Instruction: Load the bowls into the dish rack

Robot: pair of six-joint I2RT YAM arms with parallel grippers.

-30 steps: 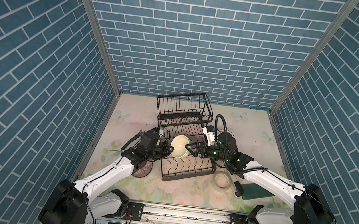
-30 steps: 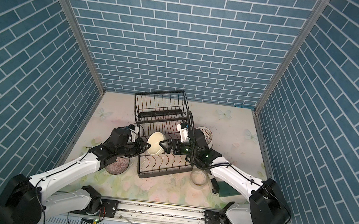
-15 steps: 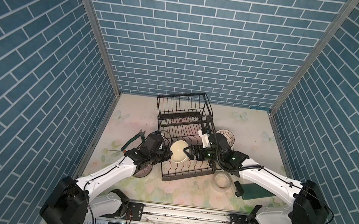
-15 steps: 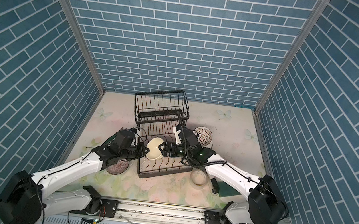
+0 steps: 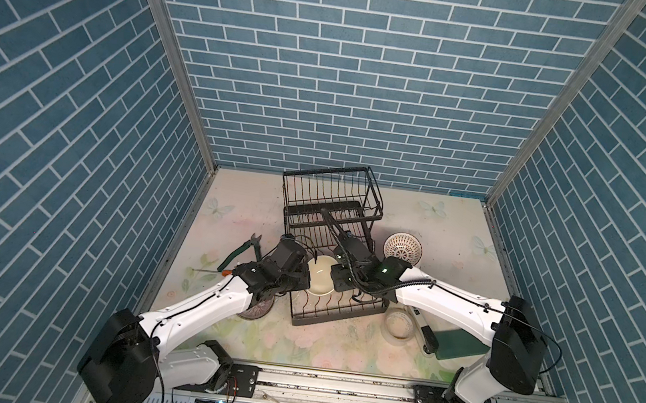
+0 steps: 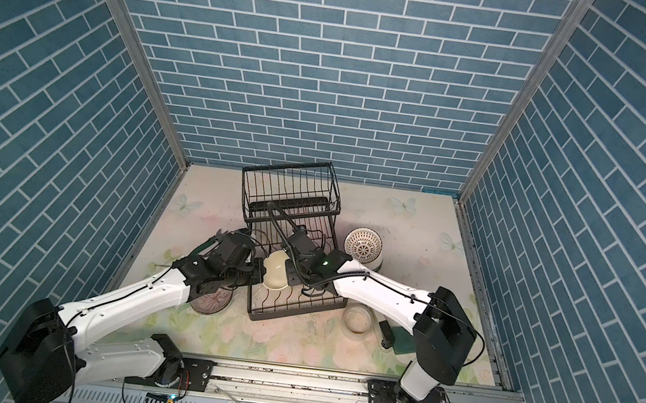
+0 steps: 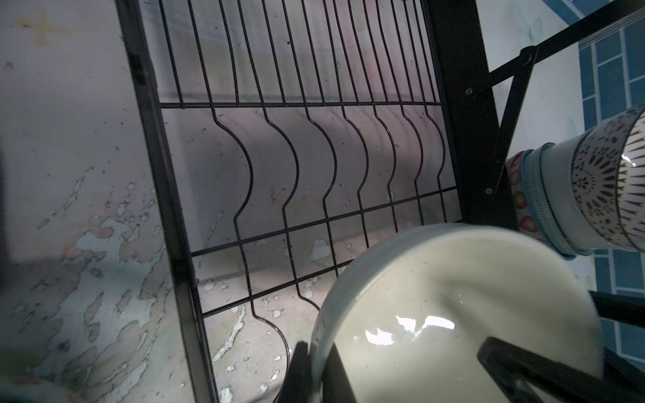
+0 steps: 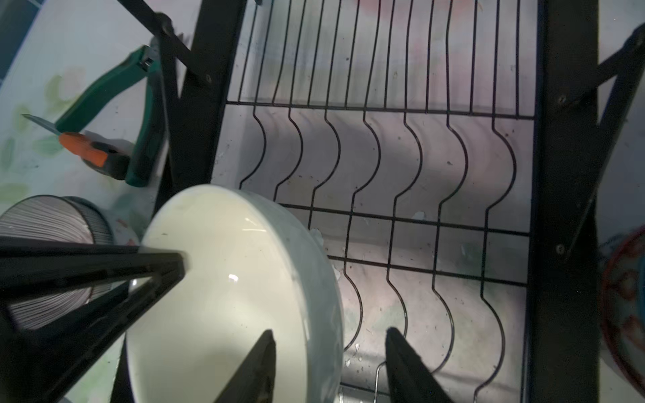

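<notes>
1. Top views: bowl [image 5: 320, 274] hangs on edge over the near-left end of the rack [image 5: 340, 317] lower tray, between left gripper [image 5: 303, 281] and right gripper [image 5: 338, 282]. Looks like a handover. The jaws are too small to read here. Risk: if the arms move out of sync, the bowl twists free.
2. Left wrist: left gripper [image 7: 319, 349] is clamped tight on the bowl rim, a thin pinch on a glazed wall. A push from the other side could pivot the bowl out. The stack [image 7: 593, 181] sits just beside the rack post, so a swing that way could knock it.
3. Right wrist: right gripper [image 8: 330, 331] is partly open and straddles the opposite rim, one finger inside and one outside with a gap showing. It holds nothing yet. If left releases before right bites, the bowl drops on the tray wires and may chip. An off-centre close could shove the bowl against left's pinch.
</notes>
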